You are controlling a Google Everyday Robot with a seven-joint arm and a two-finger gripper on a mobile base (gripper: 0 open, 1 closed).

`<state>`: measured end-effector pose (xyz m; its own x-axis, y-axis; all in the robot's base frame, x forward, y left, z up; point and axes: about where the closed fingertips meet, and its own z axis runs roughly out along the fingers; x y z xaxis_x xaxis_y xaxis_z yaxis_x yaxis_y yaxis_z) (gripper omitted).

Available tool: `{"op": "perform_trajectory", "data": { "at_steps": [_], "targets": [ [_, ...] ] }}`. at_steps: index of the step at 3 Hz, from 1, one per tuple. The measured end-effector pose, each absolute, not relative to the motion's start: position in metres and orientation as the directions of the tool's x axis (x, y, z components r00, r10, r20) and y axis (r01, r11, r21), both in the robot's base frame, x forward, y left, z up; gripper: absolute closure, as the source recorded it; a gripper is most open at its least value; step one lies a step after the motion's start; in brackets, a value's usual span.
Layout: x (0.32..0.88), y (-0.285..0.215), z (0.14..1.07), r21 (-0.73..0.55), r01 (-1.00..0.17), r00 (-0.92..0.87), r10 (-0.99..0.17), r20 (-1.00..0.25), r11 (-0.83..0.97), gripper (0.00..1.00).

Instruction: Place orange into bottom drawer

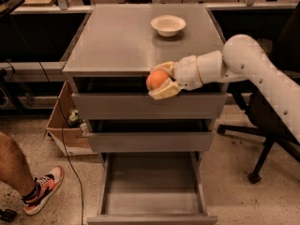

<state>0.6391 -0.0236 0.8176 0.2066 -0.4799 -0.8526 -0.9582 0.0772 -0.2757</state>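
Pincer grips the orange just off the desk's near edge, above the open bottom drawer. Pickup done; lowering and release remain.

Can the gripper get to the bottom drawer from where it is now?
Probably yes. The gripper, shut on the orange, hangs in front of the top drawer; the bottom drawer is pulled open below it, with only the closed middle drawer in between.

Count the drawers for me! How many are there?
3, stacked: the top drawer, the middle drawer under it, and the bottom drawer pulled out, lowest. The tool holds the orange in front of the top drawer.
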Motion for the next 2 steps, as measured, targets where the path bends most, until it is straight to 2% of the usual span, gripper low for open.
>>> {"op": "perform_trajectory", "data": {
  "at_steps": [1, 2],
  "targets": [
    [0.602, -0.013, 0.708, -0.097, -0.995, 0.09, -0.618, -0.781, -0.023, 1.0],
    [0.596, -0.007, 0.69, -0.061, -0.997, 0.076, -0.627, -0.775, -0.045, 1.0]
  ]
}}
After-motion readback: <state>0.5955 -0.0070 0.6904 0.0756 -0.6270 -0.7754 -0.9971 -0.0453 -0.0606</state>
